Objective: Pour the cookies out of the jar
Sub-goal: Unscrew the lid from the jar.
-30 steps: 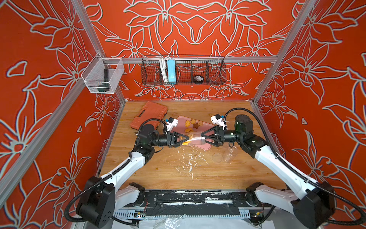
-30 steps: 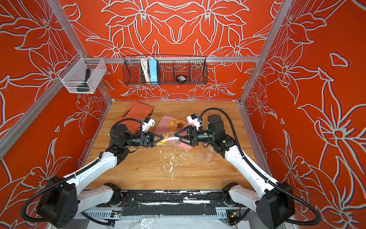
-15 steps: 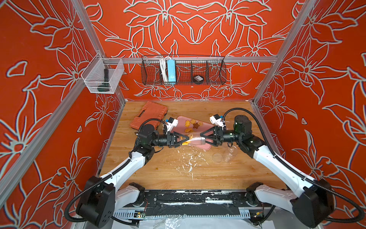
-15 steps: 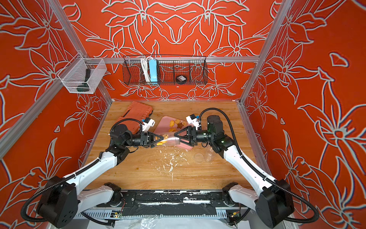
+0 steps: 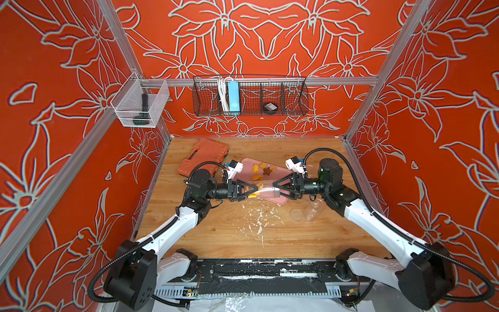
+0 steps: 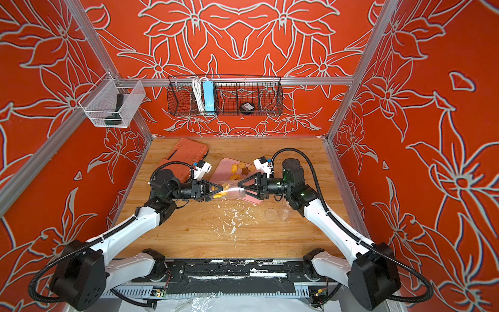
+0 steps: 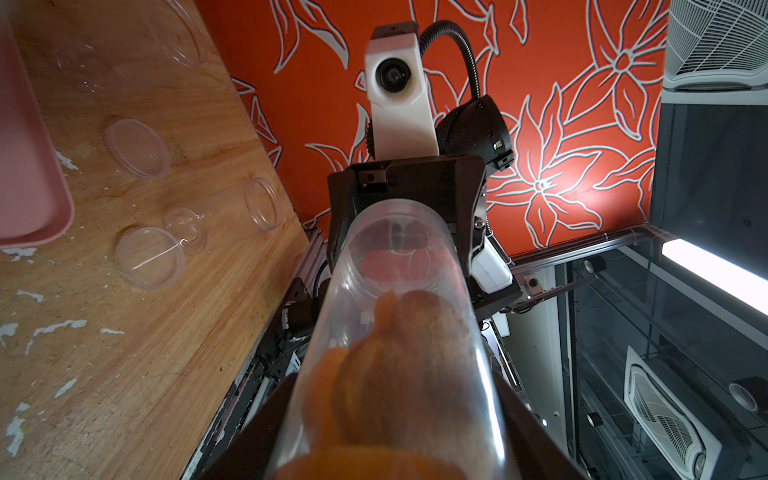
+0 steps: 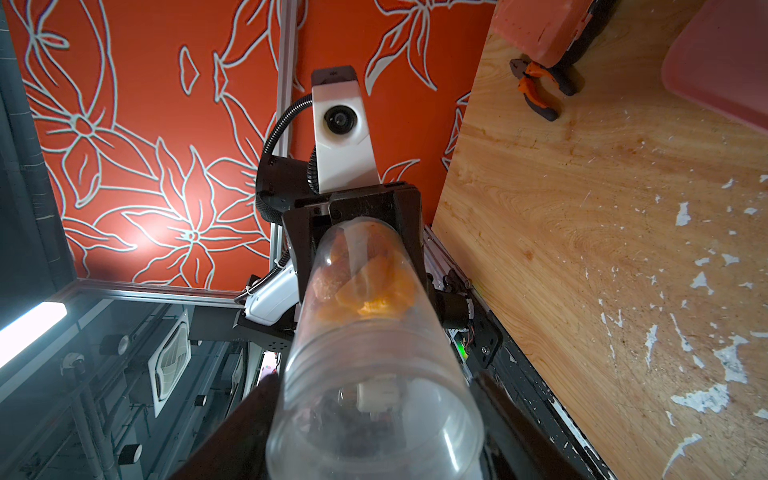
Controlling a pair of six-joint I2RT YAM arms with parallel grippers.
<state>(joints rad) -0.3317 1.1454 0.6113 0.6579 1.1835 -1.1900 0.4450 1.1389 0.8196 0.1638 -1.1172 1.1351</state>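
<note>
Over the near edge of the pink tray (image 5: pixel 280 173), the jar (image 5: pixel 266 192) lies level, left gripper (image 5: pixel 252 190) clamped on its full end, right gripper (image 5: pixel 275 186) flanking the empty end (grip unclear); a few cookies (image 5: pixel 260 173) lie on the tray, the rest sit inside, unpoured.

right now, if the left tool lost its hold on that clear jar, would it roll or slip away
Likely to roll: the clear jar is a smooth cylinder held sideways. Probably light but end-heavy, since the cookies bunch near the left tool. Its glossy wall looks slippery.
</note>
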